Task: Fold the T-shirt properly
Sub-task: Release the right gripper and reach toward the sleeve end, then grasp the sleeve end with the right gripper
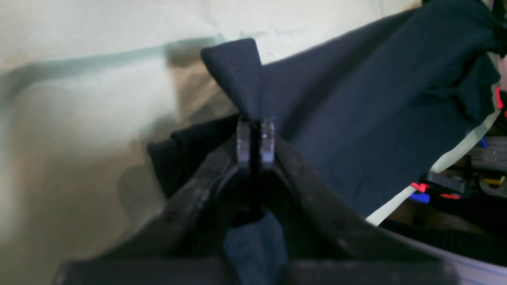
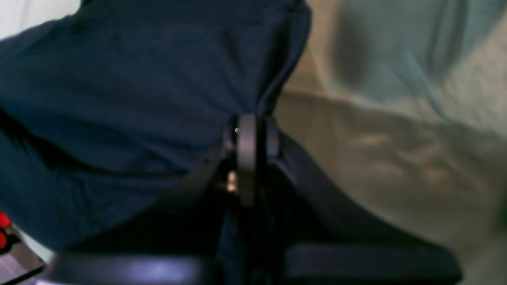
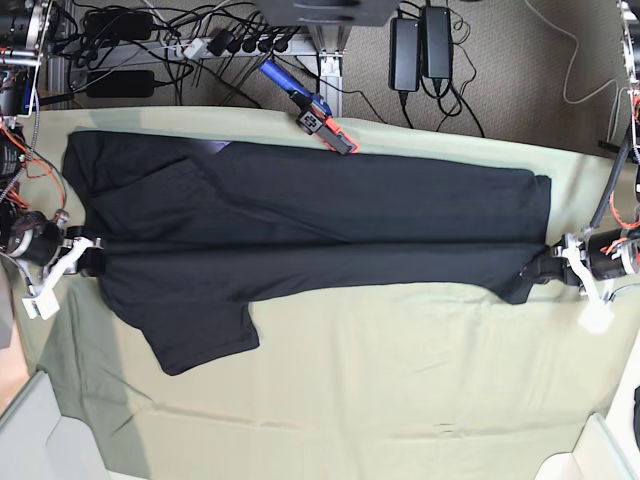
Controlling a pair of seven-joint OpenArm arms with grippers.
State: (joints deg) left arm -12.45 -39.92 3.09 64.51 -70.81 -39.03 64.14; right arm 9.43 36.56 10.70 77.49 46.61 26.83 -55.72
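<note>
The T-shirt (image 3: 300, 215) lies stretched long across the pale green cloth (image 3: 400, 380), strung between the two grippers, one at each end. One sleeve (image 3: 200, 335) sticks out flat on the near side of the line between them. The left gripper (image 1: 255, 132) has its jaws pressed together on a bunched corner of the black fabric; a small flap of cloth stands up just past its fingertips, and the rest of the shirt runs off to the gripper's right. The right gripper (image 2: 253, 130) is likewise clamped on a shirt edge, jaws together, with the dark fabric spreading to its left and bare green cloth to its right. Beyond the shirt's far edge, a red and blue clamp (image 3: 315, 110) lies at the cloth's border.
</note>
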